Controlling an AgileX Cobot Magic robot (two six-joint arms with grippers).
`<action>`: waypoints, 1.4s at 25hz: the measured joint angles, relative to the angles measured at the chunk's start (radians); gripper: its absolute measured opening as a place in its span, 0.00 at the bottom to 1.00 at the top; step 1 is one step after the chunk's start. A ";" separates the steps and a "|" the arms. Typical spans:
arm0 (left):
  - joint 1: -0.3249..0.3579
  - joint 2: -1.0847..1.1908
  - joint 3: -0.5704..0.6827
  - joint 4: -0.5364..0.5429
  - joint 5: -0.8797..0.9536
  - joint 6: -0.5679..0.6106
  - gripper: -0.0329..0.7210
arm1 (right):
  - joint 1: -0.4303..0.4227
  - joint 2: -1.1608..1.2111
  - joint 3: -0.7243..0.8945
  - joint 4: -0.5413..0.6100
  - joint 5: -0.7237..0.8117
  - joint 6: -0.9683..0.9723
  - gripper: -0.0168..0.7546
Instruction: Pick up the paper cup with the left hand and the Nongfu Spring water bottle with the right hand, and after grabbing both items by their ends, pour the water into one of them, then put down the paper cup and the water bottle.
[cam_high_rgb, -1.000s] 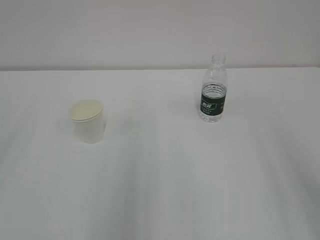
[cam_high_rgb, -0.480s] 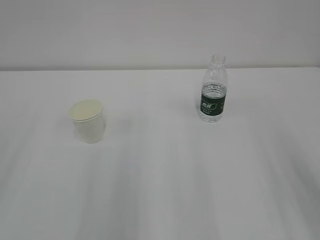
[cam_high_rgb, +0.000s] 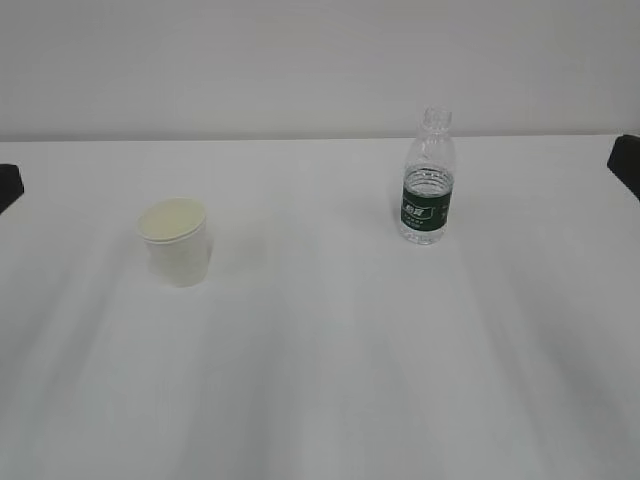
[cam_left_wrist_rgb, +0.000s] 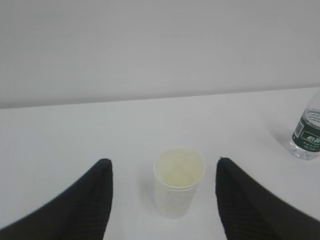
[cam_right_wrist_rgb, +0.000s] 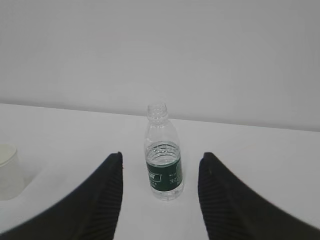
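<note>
White table (cam_high_rgb: 330, 380) fills most of the view, plain & matte w/ faint streaks of shade. Pale grey wall (cam_high_rgb: 300, 60) behind, meeting table's far edge.

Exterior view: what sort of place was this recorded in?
Probably a lab test bench: a bare white tabletop against a plain pale wall, holding only a small white paper cup and a clear ribbed plastic bottle.

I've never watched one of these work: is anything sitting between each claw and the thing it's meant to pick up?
Nothing visible. The left gripper is open with only bare table before the paper cup. The right gripper is open, facing the water bottle the same way.
</note>
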 joint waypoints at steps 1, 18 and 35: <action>-0.008 0.033 0.000 -0.009 -0.016 0.000 0.65 | 0.002 0.015 0.007 -0.002 -0.028 0.005 0.50; -0.018 0.390 0.185 0.202 -0.625 -0.192 0.64 | 0.004 0.391 0.129 -0.207 -0.579 0.213 0.50; -0.018 0.813 0.177 0.390 -0.874 -0.196 0.64 | 0.004 0.807 0.130 -0.223 -0.913 0.154 0.50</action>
